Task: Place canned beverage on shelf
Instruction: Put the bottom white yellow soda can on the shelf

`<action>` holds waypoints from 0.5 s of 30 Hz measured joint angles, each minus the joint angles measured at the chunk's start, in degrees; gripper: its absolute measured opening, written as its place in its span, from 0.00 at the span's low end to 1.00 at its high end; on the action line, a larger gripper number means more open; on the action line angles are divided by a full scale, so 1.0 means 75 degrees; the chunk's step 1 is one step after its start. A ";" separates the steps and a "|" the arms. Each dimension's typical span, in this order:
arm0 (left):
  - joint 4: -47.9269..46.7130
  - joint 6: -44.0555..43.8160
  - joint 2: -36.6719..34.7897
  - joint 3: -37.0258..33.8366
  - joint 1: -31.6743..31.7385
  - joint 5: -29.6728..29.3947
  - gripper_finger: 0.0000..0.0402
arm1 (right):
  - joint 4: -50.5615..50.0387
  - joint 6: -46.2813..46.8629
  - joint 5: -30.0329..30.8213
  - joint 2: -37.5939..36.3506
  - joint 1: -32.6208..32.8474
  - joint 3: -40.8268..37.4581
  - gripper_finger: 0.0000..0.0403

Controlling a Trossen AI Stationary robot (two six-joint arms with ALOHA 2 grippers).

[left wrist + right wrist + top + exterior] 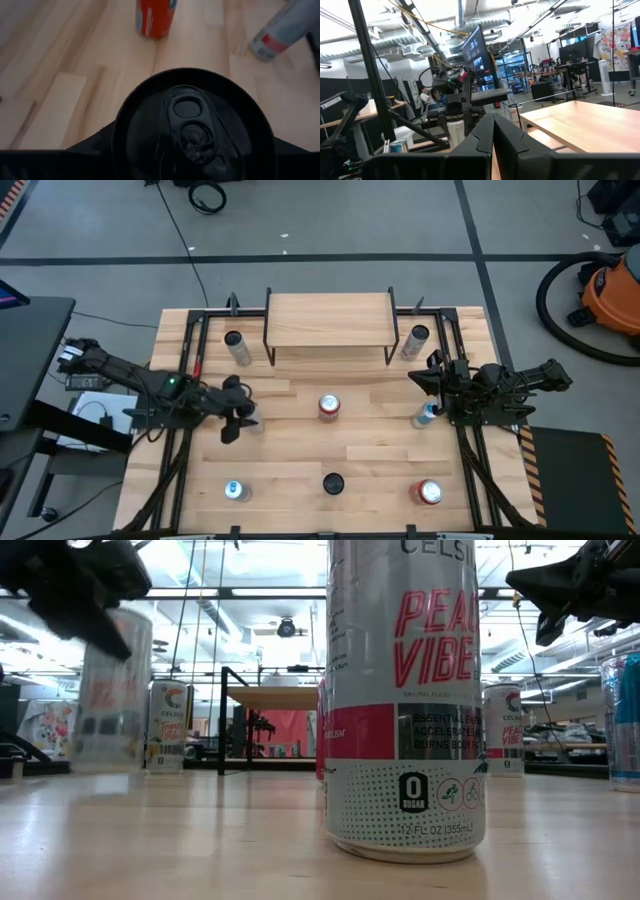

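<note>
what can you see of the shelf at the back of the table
The shelf is a small, low rectangular stand with a light wooden top board on thin black metal legs. It stands upright at the far middle of the table, and nothing rests on its top. An upright can stands off its left end and another off its right end, neither clearly touching it. In the low view it shows far back, partly hidden behind the near can.

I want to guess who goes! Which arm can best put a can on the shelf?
Probably left: the left gripper sits right at a can, while the right gripper is shut on nothing.
</note>
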 joint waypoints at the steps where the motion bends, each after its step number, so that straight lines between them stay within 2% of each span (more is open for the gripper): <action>1: -0.0009 0.0090 0.0000 0.0087 0.0088 0.0059 0.64 | 0.0000 0.0001 0.0000 -0.0002 0.0000 -0.0001 0.04; 9: -0.0813 0.0630 0.0114 0.1136 0.0784 0.0277 0.64 | -0.0001 0.0000 0.0000 -0.0001 0.0000 -0.0001 0.04; 15: -0.1191 0.1185 0.0661 0.2111 0.1221 0.0599 0.64 | 0.0000 -0.0001 0.0000 -0.0001 0.0000 -0.0001 0.04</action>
